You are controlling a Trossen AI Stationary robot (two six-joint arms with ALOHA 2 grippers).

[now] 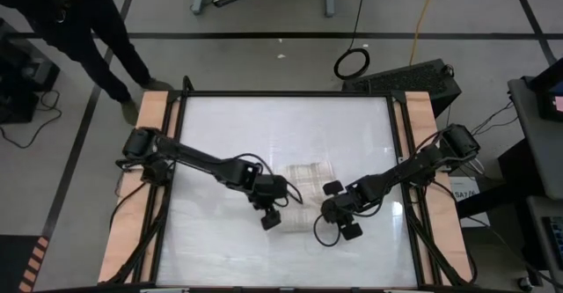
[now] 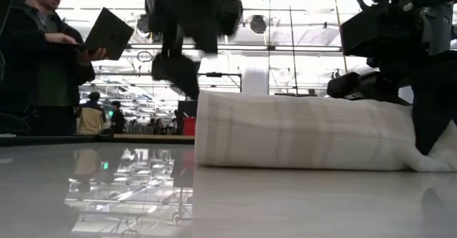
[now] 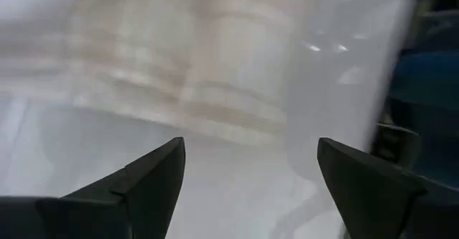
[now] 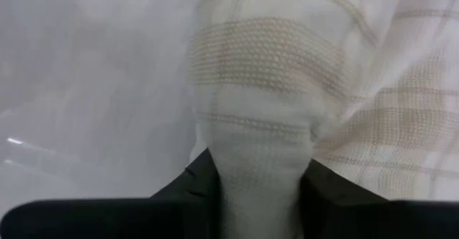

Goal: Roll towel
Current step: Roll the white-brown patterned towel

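From above, the towel (image 1: 307, 186) lies near the middle of the white table (image 1: 229, 126), partly rolled, between the two arms. The left end effector (image 1: 269, 214) sits at the towel's left end, and the right end effector (image 1: 339, 225) at its right end, near the table's front edge. A person (image 1: 84, 20) stands beyond the table's far left corner.

At table height, the towel (image 2: 300, 132) rests on the table as a thick roll with tan plaid stripes. The left end effector (image 2: 178, 70) hangs above its left end, clear of the cloth. The right end effector (image 2: 432, 116) is at the roll's right end. A person (image 2: 43, 59) holding a laptop (image 2: 107, 32) stands behind.

From the left wrist, the left end effector (image 3: 247, 174) is released, its fingers (image 3: 154, 178) spread wide with bare table between them and the towel (image 3: 165, 74) just ahead.

From the right wrist, the right end effector (image 4: 258, 189) is clenched on a bunched fold of the towel (image 4: 265, 95).
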